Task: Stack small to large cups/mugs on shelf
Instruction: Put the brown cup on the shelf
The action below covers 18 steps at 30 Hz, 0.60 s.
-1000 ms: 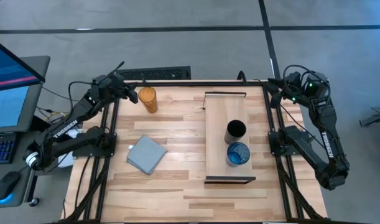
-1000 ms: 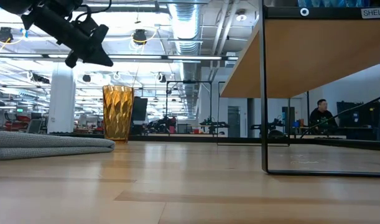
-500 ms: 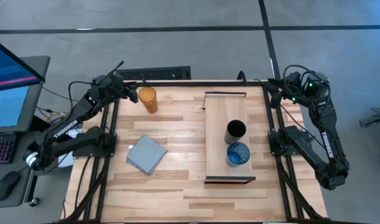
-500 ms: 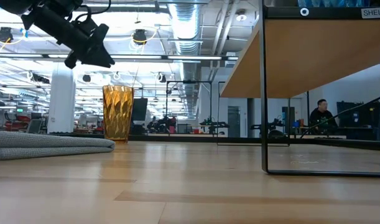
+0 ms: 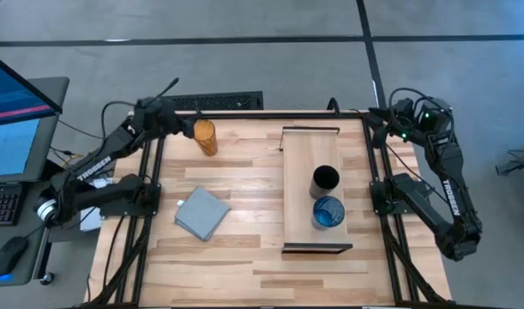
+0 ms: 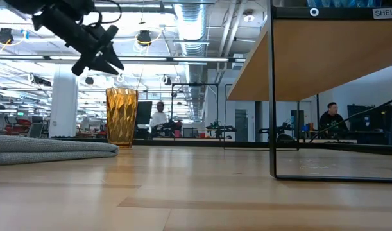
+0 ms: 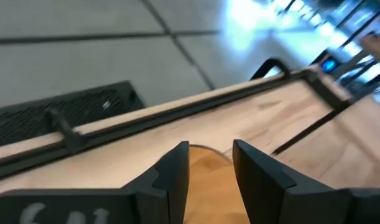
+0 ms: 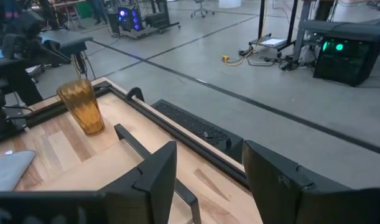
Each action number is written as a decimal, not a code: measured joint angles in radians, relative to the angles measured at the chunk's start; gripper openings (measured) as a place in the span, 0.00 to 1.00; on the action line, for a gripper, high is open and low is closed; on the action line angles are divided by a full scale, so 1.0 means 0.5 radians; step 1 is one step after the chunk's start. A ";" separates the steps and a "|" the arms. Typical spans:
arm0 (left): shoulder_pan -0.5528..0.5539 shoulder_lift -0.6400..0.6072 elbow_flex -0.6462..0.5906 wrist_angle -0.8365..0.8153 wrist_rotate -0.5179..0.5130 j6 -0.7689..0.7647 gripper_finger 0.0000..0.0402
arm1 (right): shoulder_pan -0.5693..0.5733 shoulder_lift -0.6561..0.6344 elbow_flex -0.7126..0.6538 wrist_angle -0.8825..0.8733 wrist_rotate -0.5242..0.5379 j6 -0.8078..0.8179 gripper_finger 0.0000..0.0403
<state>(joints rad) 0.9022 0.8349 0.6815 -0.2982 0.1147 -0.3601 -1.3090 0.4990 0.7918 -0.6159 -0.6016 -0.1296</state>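
The amber tumbler (image 5: pixel 204 136) stands upright on the table near its far left corner, also in the low view (image 6: pixel 122 118). My left gripper (image 5: pixel 184 129) hovers open just left of and above its rim (image 7: pixel 205 155), touching nothing. On the shelf (image 5: pixel 310 150), a board on the table's right half, stand the black cup (image 5: pixel 325 180) and, nearer, the blue cup (image 5: pixel 328 211). My right gripper (image 8: pixel 208 168) waits open above the table's far right corner (image 5: pixel 383 123).
A folded grey-blue cloth (image 5: pixel 201 212) lies on the table's left half, near the tumbler in the low view (image 6: pixel 51 149). A black mesh-topped box sits on the floor beyond the far edge. The shelf's dark bracket (image 6: pixel 272 96) rises at the right of the low view.
My left gripper has moved toward the table's right edge, closer to the amber tumbler, has tipped its fingers downward, and its fingers have parted. The tumbler and both cups on the shelf have stayed where they were.
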 joint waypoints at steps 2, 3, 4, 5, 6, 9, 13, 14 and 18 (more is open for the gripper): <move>0.002 0.081 0.110 -0.143 -0.031 0.046 0.27 | 0.000 0.020 0.000 -0.006 0.000 0.000 0.51; 0.002 0.122 0.167 -0.195 -0.033 0.079 0.26 | 0.000 0.031 0.000 -0.008 0.000 0.000 0.51; 0.002 0.166 0.231 -0.252 -0.036 0.112 0.26 | 0.000 0.041 0.000 -0.008 -0.001 0.001 0.50; 0.002 0.205 0.292 -0.313 -0.036 0.127 0.25 | 0.000 0.053 0.000 -0.010 0.000 0.001 0.50; 0.002 0.248 0.354 -0.367 -0.037 0.129 0.25 | 0.000 0.065 0.000 -0.009 0.000 0.000 0.50; 0.002 0.367 0.531 -0.538 -0.037 0.135 0.25 | 0.000 0.097 0.000 -0.009 -0.001 0.000 0.51; 0.002 0.525 0.732 -0.814 -0.063 0.143 0.24 | 0.000 0.142 0.000 -0.009 -0.001 0.000 0.51; 0.001 0.565 0.771 -0.879 -0.073 0.144 0.24 | 0.000 0.153 0.000 -0.009 -0.001 0.000 0.51; 0.002 0.716 0.880 -1.105 -0.149 0.194 0.24 | 0.000 0.189 0.000 -0.009 -0.001 -0.001 0.50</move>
<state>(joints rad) 0.9031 1.1927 1.1215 -0.8507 0.0401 -0.2630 -1.3090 0.5933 0.7918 -0.6205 -0.6022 -0.1302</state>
